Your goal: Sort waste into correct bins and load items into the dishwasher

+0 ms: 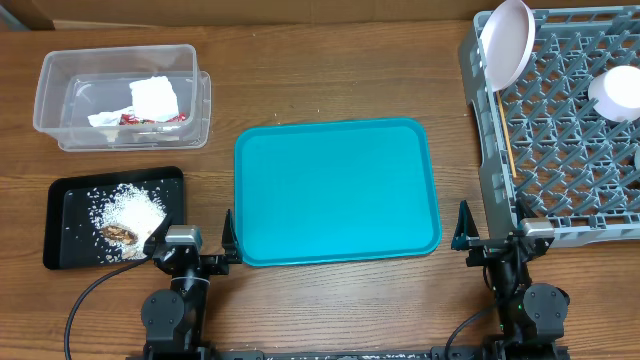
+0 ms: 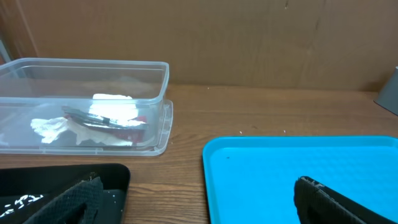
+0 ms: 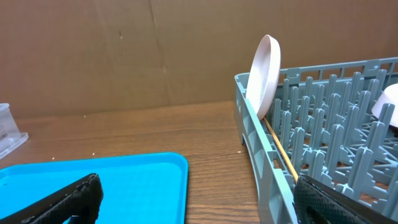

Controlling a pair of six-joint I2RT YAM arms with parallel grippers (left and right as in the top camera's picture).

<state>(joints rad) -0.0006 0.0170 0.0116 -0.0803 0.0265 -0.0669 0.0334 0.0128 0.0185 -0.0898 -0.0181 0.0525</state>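
Observation:
The clear tub [image 1: 60, 70] at the back left holds the white napkin [image 1: 155, 97] and the red wrapper [image 1: 150, 119]; the left wrist view shows the tub [image 2: 158, 93] too. The black tray [image 1: 60, 200] holds rice grains [image 1: 133, 208] and the brown scrap [image 1: 119, 234]. The grey dish rack [image 1: 490, 180] at the right holds the white plate [image 1: 507, 42] on edge, a white bowl [image 1: 618, 93] and chopsticks [image 1: 506, 135]. My left gripper [image 1: 194, 243] is open and empty at the front edge, between the black tray and the teal tray. My right gripper [image 1: 492, 241] is open and empty by the rack's front corner.
The teal serving tray [image 1: 337, 190] lies bare in the middle of the table, also in the left wrist view [image 2: 298, 162] and the right wrist view [image 3: 124, 180]. A brown cardboard wall stands behind the table.

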